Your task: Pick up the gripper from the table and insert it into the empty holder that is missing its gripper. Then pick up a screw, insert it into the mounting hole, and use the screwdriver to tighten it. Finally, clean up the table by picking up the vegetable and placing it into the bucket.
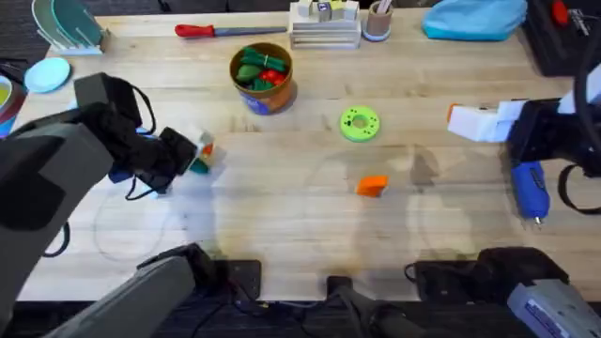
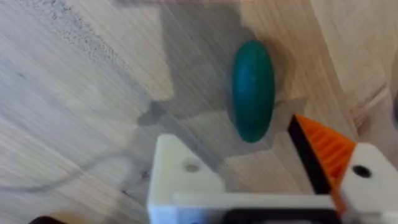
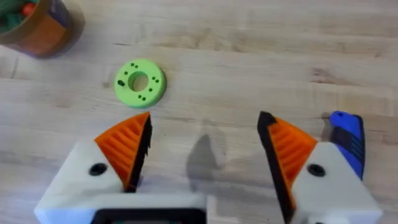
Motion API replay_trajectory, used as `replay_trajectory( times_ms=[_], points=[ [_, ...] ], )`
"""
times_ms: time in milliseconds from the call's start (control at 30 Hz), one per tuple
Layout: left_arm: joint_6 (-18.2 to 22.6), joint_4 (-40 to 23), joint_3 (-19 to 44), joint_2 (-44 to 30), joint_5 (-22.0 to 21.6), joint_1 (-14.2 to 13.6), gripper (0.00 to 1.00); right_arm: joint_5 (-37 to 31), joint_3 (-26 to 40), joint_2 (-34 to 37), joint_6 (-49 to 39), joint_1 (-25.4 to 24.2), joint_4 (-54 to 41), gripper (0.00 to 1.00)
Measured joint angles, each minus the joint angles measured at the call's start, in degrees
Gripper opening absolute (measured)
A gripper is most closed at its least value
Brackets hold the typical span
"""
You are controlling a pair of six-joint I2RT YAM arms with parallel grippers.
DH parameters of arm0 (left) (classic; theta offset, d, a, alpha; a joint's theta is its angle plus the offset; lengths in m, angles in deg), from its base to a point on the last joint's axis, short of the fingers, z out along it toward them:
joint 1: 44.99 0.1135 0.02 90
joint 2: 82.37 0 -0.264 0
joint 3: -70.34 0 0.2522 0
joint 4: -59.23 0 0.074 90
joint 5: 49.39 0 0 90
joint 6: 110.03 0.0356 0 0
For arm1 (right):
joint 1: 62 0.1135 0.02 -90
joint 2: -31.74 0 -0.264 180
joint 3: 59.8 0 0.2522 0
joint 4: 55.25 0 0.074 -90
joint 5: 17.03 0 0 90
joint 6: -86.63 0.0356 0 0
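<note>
**Left gripper over the green veggie, one pad missing**

Closest to the overhead camera are the two arm bases, big and dark along the bottom edge. Left gripper [image 2: 261,168] hangs over the dark-green vegetable [image 2: 253,90], which lies flat on the table [image 1: 310,216] between its spread fingers, not touched by either one. One finger has its orange ribbed pad [image 2: 323,152], the other is just a bare white holder [image 2: 180,177] with a hole in it (so that's the one missing its tip).

Loose orange gripper tip [image 1: 372,185] sits alone mid-table, near the green ring disc [image 1: 359,123]. Bucket [image 1: 263,79] stands farther back with green and red toy veggies inside.

Right gripper [image 3: 202,152] is wide open, holding nothing, off to the right side. Blue screwdriver [image 1: 531,191] lies on the table just beside it.
</note>
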Motion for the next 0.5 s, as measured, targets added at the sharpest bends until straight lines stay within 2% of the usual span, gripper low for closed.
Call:
replay_trajectory(
  times_ms=[133,167,200,367,467,500],
  points=[
    [1.05,1.62,-0.27,-1.28,2.11,0.12,0.144,0.0,0.0,0.0,0.0,0.0,1.04,0.992],
    [1.8,1.62,-0.27,-1.26,2.45,-0.07,0.039,0.0,0.0,0.0,0.0,0.0,1.03,0.991],
    [2.11,1.13,-0.13,-1.26,2.63,-0.4,0.013,0.0,0.0,0.0,0.0,0.0,1.0,0.992],
    [4.78,-3.55,2.02,0.63,3.89,-3.31,0.011,0.0,0.0,0.0,0.0,0.0,1.01,0.991],
    [7.08,-5.61,5.74,4.16,4.13,-7.42,0.015,0.0,0.0,0.0,0.02,0.0,0.97,0.991],
    [8.0,-5.9,7.17,5.5,4.17,-9.1,0.05,0.0,0.0,0.0,0.0,0.0,0.95,0.991]
  ],
)
